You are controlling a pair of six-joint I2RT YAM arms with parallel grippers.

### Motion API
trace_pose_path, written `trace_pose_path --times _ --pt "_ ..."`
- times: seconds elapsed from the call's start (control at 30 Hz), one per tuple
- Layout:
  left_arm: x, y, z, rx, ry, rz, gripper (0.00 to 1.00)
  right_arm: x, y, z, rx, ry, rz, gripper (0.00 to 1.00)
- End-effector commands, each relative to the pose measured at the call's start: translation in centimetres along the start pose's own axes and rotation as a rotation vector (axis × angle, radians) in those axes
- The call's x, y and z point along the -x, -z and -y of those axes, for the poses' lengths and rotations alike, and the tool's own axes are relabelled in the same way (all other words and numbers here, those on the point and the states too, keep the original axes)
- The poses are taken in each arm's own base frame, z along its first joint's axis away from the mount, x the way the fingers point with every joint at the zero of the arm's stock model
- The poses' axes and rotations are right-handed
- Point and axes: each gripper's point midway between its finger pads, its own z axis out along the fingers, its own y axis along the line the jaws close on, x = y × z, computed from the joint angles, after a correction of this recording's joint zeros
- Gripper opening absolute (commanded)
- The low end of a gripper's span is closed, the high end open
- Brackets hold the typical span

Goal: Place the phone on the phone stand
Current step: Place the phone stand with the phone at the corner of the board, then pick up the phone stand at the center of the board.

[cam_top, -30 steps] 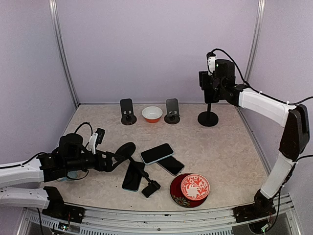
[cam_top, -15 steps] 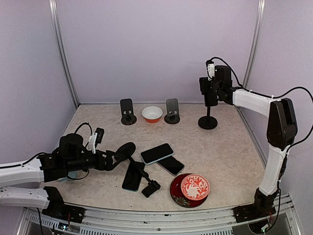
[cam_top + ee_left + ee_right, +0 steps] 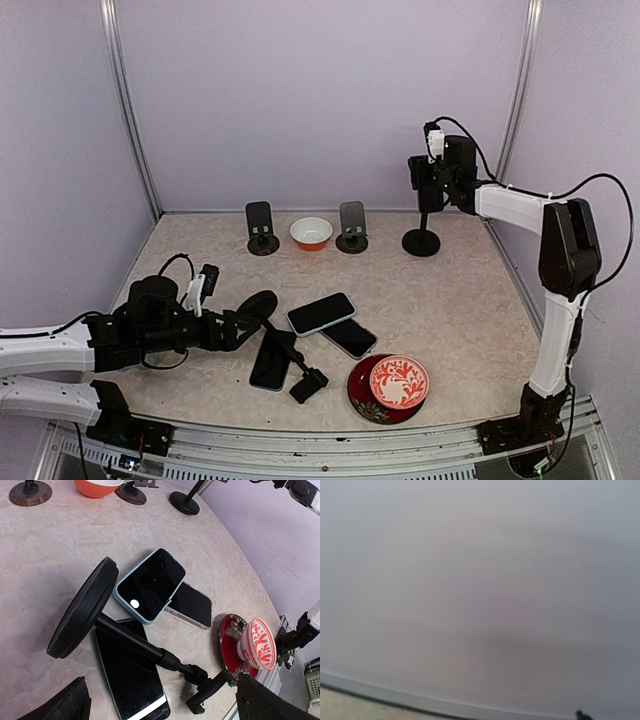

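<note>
Straddling the phone [image 3: 321, 313] squarely suits the wide-open left gripper [image 3: 238, 328]; the right gripper's [image 3: 432, 185] fingers are partly open, around the upright stand.

pale-blue-cased phone [image 3: 150, 584], red-and-white patterned bowl [image 3: 399, 381], orange bowl [image 3: 311, 233], beige marbled table [image 3: 450, 300]

Blue-cased phone [image 3: 321, 313] [image 3: 150, 584]: face up, screen dark, overlapping the clear-cased phone [image 3: 352, 338] [image 3: 192, 605].
Black phone [image 3: 268, 362] [image 3: 125, 680]: flat, under the toppled stand's pole.
Toppled stand [image 3: 258, 305] [image 3: 85, 610]: on its side, disc base tipped on edge.
Small stands [image 3: 261, 228] [image 3: 351, 226]: upright, at the rear.
Upright pole stand [image 3: 421, 240] [image 3: 184, 502]: at the right rear.
</note>
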Motion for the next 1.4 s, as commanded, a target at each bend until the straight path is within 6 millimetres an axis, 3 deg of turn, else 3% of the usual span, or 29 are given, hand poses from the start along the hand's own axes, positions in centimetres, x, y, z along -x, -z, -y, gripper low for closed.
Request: trace_pose_path --times 0.0,0.07,0.3,0.47,0.57,0.67,0.9,1.1,1.2,1.37 --pt "1.0 -0.1 0.6 -0.008 0.002 0.036 0.99 3.8 -0.1 0.6 0.003 0.010 0.158 0.39" --pt "1.1 -0.2 0.6 -0.003 -0.001 0.035 0.99 3.0 -0.1 0.7 -0.002 0.013 0.143 0.45" --pt "1.3 -0.2 0.9 -0.004 -0.014 0.030 0.99 3.1 1.8 0.2 0.045 0.010 0.104 0.98" --pt "1.2 0.5 0.9 -0.009 -0.024 0.029 0.99 6.3 5.7 0.1 0.065 -0.024 0.095 1.00" --pt "1.1 0.9 0.3 0.024 -0.037 0.033 0.99 7.8 8.7 -1.3 0.110 -0.032 0.100 1.00" --pt "0.9 1.3 0.1 0.018 -0.042 0.040 0.99 7.7 11.7 -3.4 0.159 -0.019 0.075 1.00" --pt "-0.3 1.3 0.2 -0.020 -0.030 0.015 0.99 6.1 18.1 -10.8 0.301 0.043 0.018 1.00" --pt "-1.3 1.2 -0.3 -0.003 -0.017 -0.025 0.99 0.8 23.9 -20.0 0.577 0.126 -0.085 1.00" --pt "-1.0 1.5 -0.6 0.013 -0.016 -0.001 0.99 -3.6 26.9 -24.3 0.707 0.198 -0.158 1.00" --pt "0.3 1.8 -1.0 0.046 -0.017 0.056 0.99 -11.9 30.2 -28.6 0.796 0.328 -0.327 1.00"
